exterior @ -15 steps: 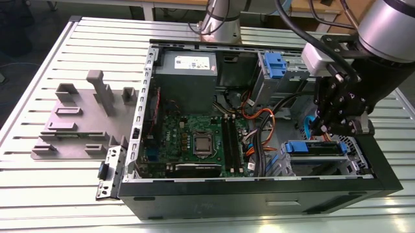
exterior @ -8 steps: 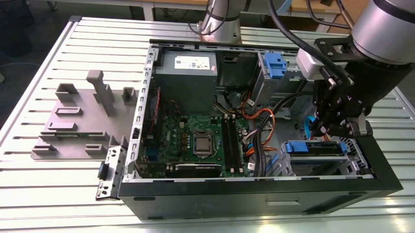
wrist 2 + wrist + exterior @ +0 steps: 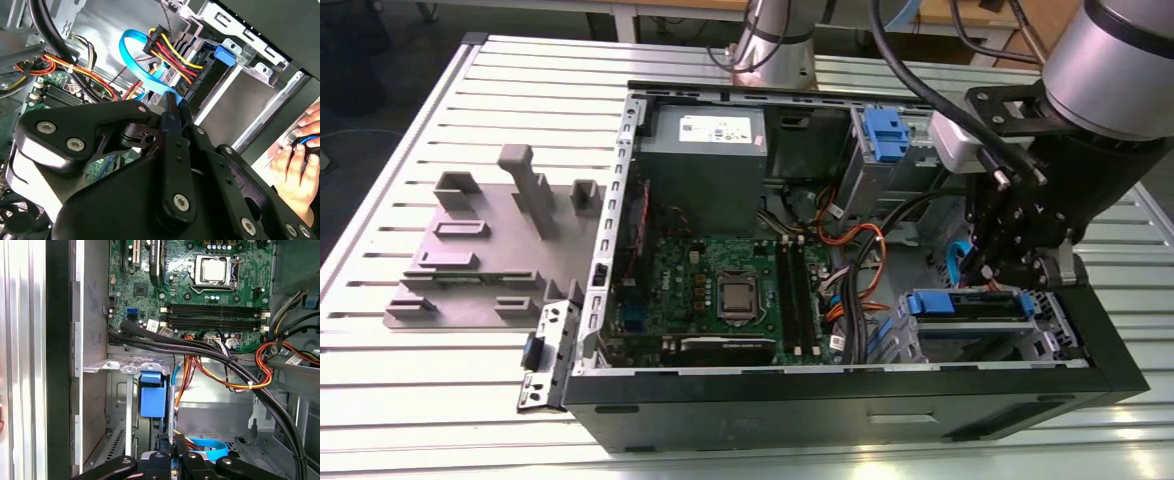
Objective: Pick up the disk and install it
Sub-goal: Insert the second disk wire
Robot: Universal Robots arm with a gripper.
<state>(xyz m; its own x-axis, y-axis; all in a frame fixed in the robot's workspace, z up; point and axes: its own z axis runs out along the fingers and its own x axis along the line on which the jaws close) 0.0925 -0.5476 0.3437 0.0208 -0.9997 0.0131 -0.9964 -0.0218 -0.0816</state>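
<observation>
One end effector (image 3: 1021, 262) down inside the open PC case (image 3: 854, 385), right above the disk (image 3: 970, 304) in its bay. Pinched nearly shut.

Inside the open computer case (image 3: 854, 385), the gripper (image 3: 1021, 265) hangs in a tight pocket, hemmed by the drive cage (image 3: 981, 325) beneath, orange and black cables (image 3: 861, 270) beside it, and the case wall on the exterior view's right.

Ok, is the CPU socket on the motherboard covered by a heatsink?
No: in the exterior view the CPU socket sits bare on the motherboard, with no heatsink over it.
</observation>
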